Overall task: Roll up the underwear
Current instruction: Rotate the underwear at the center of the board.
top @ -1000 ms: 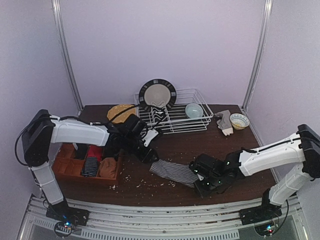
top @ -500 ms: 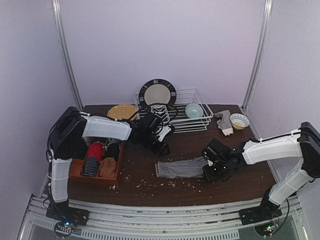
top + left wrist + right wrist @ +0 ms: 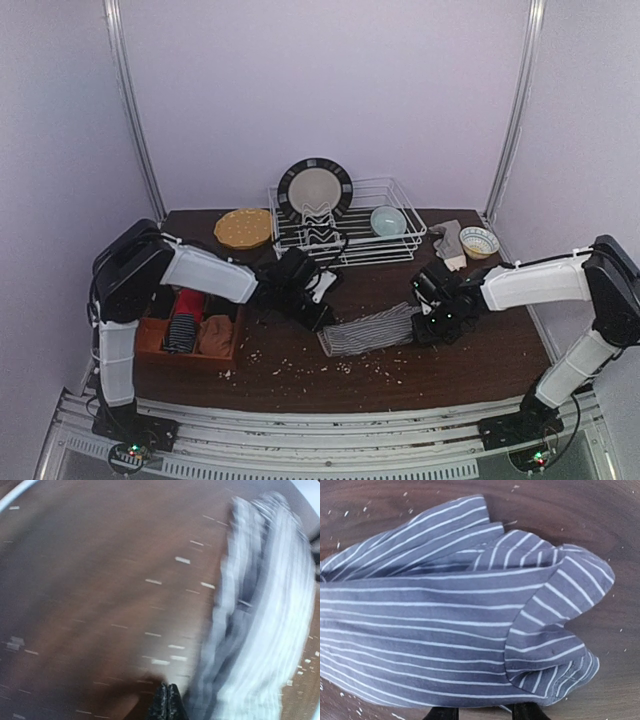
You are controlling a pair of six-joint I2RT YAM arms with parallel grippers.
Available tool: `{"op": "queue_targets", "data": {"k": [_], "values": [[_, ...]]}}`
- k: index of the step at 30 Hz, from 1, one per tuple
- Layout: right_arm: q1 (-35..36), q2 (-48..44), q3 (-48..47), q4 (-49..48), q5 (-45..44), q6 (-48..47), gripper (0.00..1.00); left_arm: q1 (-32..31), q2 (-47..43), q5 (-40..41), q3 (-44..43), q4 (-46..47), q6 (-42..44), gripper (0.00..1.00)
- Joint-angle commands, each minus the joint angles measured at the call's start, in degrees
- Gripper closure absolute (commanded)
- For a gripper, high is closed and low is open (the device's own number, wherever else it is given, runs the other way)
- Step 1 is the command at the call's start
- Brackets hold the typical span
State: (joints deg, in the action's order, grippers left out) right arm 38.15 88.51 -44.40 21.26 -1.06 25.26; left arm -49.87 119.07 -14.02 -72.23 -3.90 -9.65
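A dark underwear with fine white stripes (image 3: 368,333) lies flattened on the brown table (image 3: 480,370). In the right wrist view this underwear (image 3: 445,615) fills the picture, one end folded over. My right gripper (image 3: 437,325) is at its right end; its fingers stand apart at the cloth's near edge (image 3: 485,714), nothing pinched between them. My left gripper (image 3: 318,318) hovers at the cloth's left end, shut and empty (image 3: 168,701), with the blurred striped cloth (image 3: 260,610) just beside it. A grey-beige underwear (image 3: 447,243) lies at the back right.
A brown box (image 3: 150,345) at the left holds rolled garments, red (image 3: 190,300) and orange-brown (image 3: 215,337) among them. A wire dish rack (image 3: 385,250) with a plate (image 3: 315,188) and a bowl (image 3: 388,220) stands behind. Crumbs dot the table.
The left arm moved only slightly, staying near the striped cloth's left end. The right gripper moved back and right; the cloth shifted with it.
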Motion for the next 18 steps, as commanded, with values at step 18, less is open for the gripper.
{"op": "queue_targets", "data": {"k": [18], "values": [[1.04, -13.65, -1.20, 12.00, -3.39, 4.53, 0.48, -14.39, -11.73, 6.81, 19.17, 9.03, -10.44, 1.00]]}}
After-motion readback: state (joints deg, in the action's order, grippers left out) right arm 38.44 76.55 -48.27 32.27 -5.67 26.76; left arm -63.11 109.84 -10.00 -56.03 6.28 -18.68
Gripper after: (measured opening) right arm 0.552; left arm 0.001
